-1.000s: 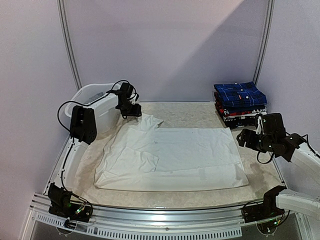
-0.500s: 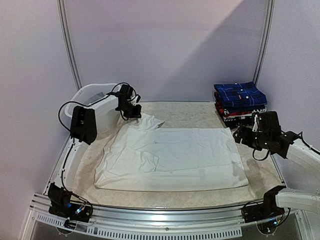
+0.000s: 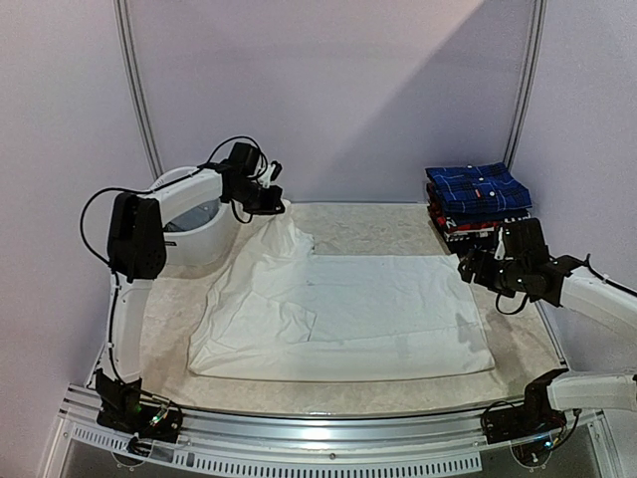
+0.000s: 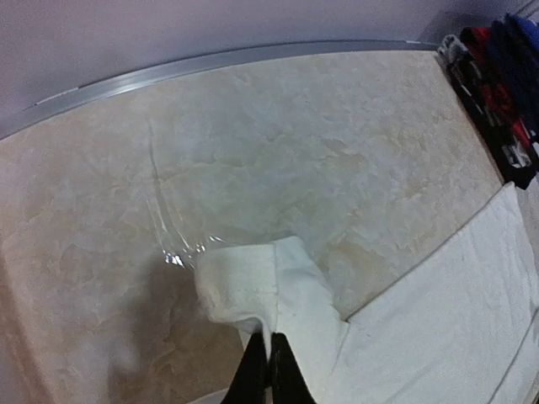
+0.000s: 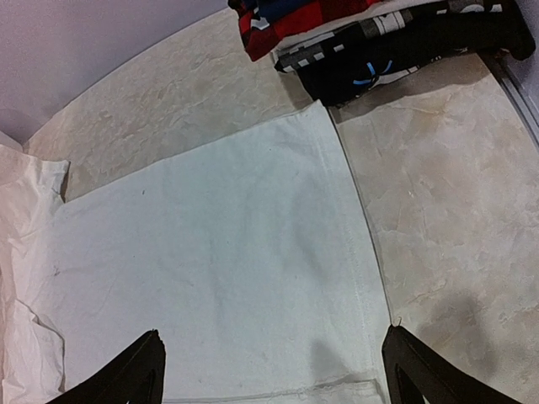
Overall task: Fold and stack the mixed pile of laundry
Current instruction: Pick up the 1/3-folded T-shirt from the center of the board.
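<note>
White shirt (image 3: 338,314) lay flat on bench (image 3: 378,224), long axis L-R, hem right, far-left corner raised, L hand (image 4: 268,370) pinched it (clear on wrist cam), R hand (image 5: 272,337) wide above hem.

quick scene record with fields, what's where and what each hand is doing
spread garment: plain white cloth shirt, flat on the beige table
left hand: shut on the shirt's far-left corner, held raised
right hand: open, over the shirt's right edge
folded stack: far right, blue plaid shirt on top
white plastic basket: far left
</note>
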Controlling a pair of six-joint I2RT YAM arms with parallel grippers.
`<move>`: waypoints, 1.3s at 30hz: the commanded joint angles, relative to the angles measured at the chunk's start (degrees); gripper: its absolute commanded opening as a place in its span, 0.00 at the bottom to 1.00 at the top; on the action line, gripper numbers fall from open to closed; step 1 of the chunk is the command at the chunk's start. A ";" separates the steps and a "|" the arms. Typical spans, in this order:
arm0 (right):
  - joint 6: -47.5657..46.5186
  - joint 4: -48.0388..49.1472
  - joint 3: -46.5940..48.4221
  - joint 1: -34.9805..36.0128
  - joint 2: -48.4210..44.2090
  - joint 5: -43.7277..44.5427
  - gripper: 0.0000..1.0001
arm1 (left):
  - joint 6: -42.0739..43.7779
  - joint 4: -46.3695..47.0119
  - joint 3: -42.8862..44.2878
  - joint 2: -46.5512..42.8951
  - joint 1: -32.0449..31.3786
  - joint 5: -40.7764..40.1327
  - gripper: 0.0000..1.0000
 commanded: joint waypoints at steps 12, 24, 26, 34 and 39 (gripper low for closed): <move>0.11 1.57 1.36 -0.04 3.46 2.02 0.94 | 2.17 4.64 -26.07 -24.51 -7.38 -9.12 0.00; 0.19 0.11 3.91 -0.08 7.84 3.81 0.91 | 0.74 6.96 -44.26 -36.85 -14.64 -14.39 0.00; 0.51 -0.39 5.09 -0.05 9.46 4.82 0.88 | 0.29 7.19 -46.30 -37.75 -15.27 -14.69 0.00; 3.41 -1.81 17.41 -0.07 25.35 7.44 0.80 | -1.31 6.88 -50.52 -41.64 -17.28 -15.22 0.00; 6.31 0.38 22.66 -0.08 33.40 5.16 0.81 | -0.53 1.68 -48.47 -44.63 -20.65 -18.18 0.00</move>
